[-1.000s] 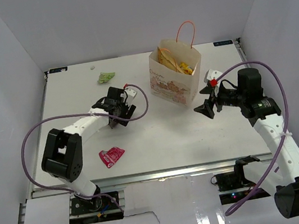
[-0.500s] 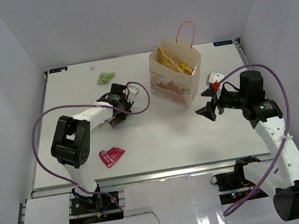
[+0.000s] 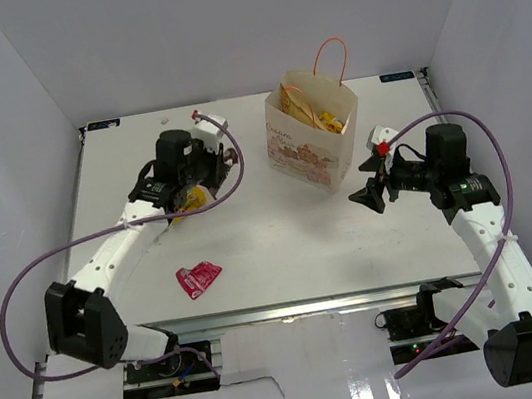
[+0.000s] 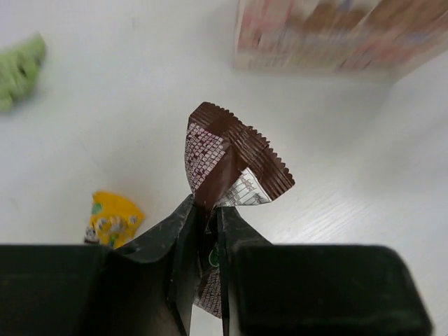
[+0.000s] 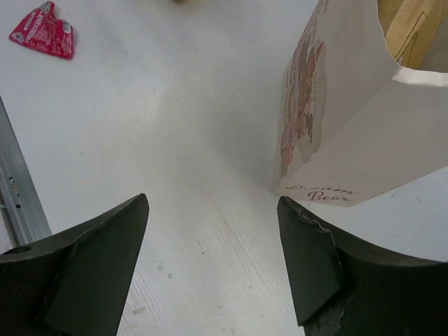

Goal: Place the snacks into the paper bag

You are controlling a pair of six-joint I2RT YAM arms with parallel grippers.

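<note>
My left gripper (image 4: 208,222) is shut on a dark brown packet (image 4: 231,162) and holds it above the table, left of the paper bag (image 3: 310,142). In the top view the left gripper (image 3: 206,166) hangs over a yellow packet (image 3: 193,199). That yellow packet (image 4: 113,218) lies on the table below the held one. A green packet (image 4: 17,70) lies further off. A magenta-pink packet (image 3: 198,277) lies near the front edge. Yellow snacks (image 3: 322,118) show in the bag's open top. My right gripper (image 5: 213,210) stands open and holds nothing, just right of the paper bag (image 5: 336,140).
The paper bag's orange loop handle (image 3: 329,56) rises above its rim. White walls close in the table (image 3: 283,242) on three sides. Purple cables loop beside both arms. The magenta-pink packet (image 5: 43,31) shows far off in the right wrist view.
My left gripper closed on the dark brown packet and lifted it, swinging back and slightly right, which uncovered the yellow packet. The right arm has barely moved.
</note>
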